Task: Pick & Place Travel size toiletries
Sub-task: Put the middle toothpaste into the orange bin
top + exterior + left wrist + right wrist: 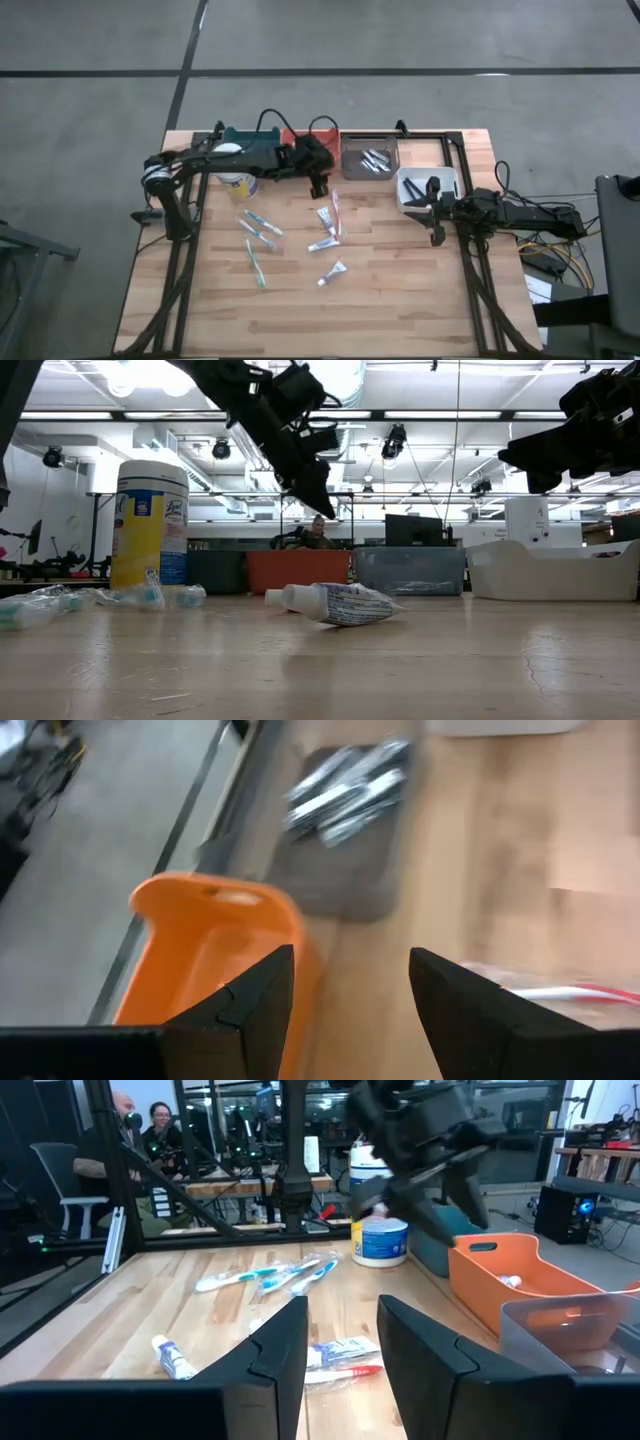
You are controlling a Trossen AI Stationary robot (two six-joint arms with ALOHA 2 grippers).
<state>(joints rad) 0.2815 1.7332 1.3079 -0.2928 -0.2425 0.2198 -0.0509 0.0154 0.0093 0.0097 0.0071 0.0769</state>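
Note:
Several toiletries lie loose on the wooden table: teal toothbrushes (260, 238), small white tubes (324, 243) and a wrapped pink toothbrush (336, 208). One tube (340, 603) lies nearest in the low view. My left gripper (318, 186) hangs open and empty above the table beside the orange bin (310, 140). In its wrist view the open fingers (350, 960) have that bin (215, 945) and the pink toothbrush (565, 990) ahead. My right gripper (430, 208) is open and empty by the white bin (425, 185), and its own view (342, 1310) faces the toothbrushes (270, 1275) and a tube (172, 1356).
Teal (248, 140), orange, grey (369, 160) and white bins stand in a row along the far edge; the grey one holds silvery pieces (345, 790). A wipes canister (237, 181) stands by the left arm. Bare wood lies toward the near edge. People sit beyond the table (135, 1135).

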